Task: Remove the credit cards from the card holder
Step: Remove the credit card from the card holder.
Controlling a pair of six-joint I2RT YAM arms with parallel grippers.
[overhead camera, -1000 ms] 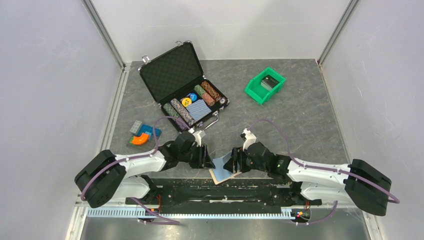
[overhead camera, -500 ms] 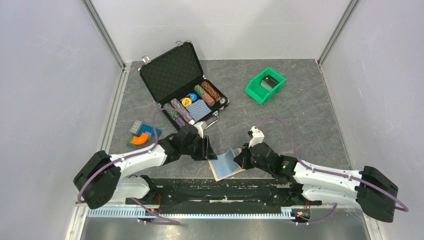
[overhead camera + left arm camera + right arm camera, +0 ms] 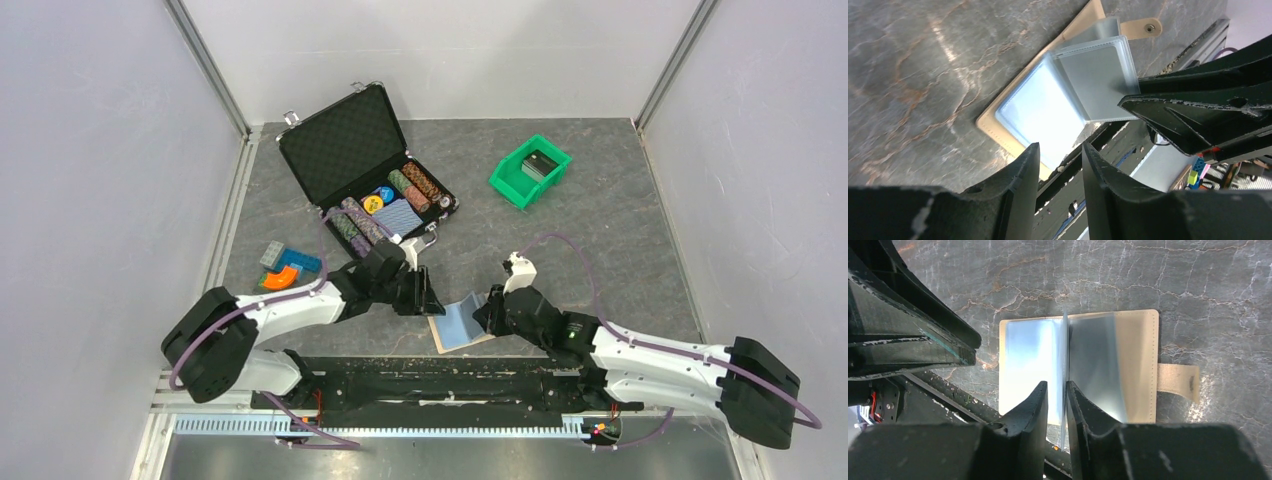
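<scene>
The card holder (image 3: 457,328) lies spread open, inner faces up, at the near edge of the bench (image 3: 600,230), between the 2 hands. Its tan cover shows as a rim around light blue and grey faces, and its small side tab (image 3: 1178,381) sticks out flat on the stone. 1 inner leaf (image 3: 1065,355) stands upright from the fold while the others lie flat. Whether the faces are cards or bare sleeves I cannot tell.

The right hand (image 3: 1057,387) hangs low over the fold with its fingers a narrow gap apart. The upright leaf rises in that gap, close against 1 finger. I cannot tell if it is pinched.

The left hand (image 3: 1060,150) hovers just beside the holder's left half, its fingers apart with nothing between them.

Farther back on the left stands a black case (image 3: 345,150), lid raised, with rows of poker chips (image 3: 385,210) in its tray. A green bin (image 3: 512,180) sits well apart at the back right with a dark thing inside. A few coloured blocks (image 3: 285,268) lie near the left arm.
</scene>
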